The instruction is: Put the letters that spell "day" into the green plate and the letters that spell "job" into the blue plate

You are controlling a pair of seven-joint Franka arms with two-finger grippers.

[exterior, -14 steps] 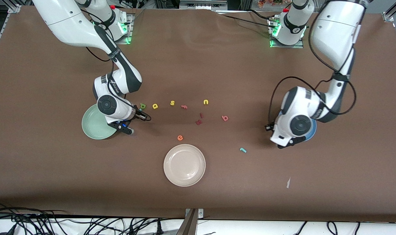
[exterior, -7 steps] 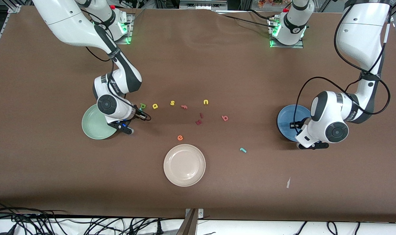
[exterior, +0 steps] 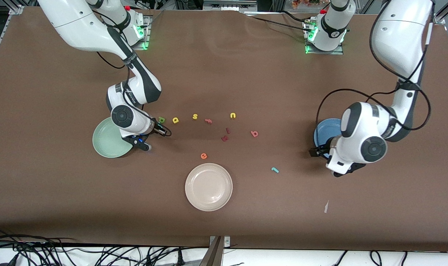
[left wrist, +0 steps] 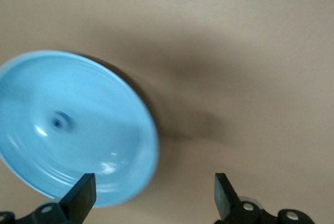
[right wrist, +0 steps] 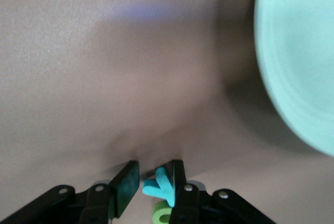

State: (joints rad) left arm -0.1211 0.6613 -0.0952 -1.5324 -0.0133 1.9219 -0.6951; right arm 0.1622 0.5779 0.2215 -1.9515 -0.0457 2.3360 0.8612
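The teal "y" (right wrist: 159, 184) sits between the right hand's (right wrist: 152, 182) fingers, which are part open around it just beside the green plate (exterior: 103, 142), its long axis unclear. The left hand (left wrist: 151, 195), fingers spread apart, hovers at the blue plate's (exterior: 322, 131) edge.

Robotics lab — brown-covered table (exterior: 224, 74), aluminium framing (exterior: 443, 14) at its corners, cable tangle (exterior: 79, 251) — bench-mounted arms

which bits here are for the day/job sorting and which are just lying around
For the job: pale green plate, mid-blue plate, olive-green foam "d", yellow foam "a", teal foam "y", teal foam "j", salmon-pink foam "b".

Lying about: cream-white plate, yellow "s", yellow "u", orange "e", orange "f", dark red letters.
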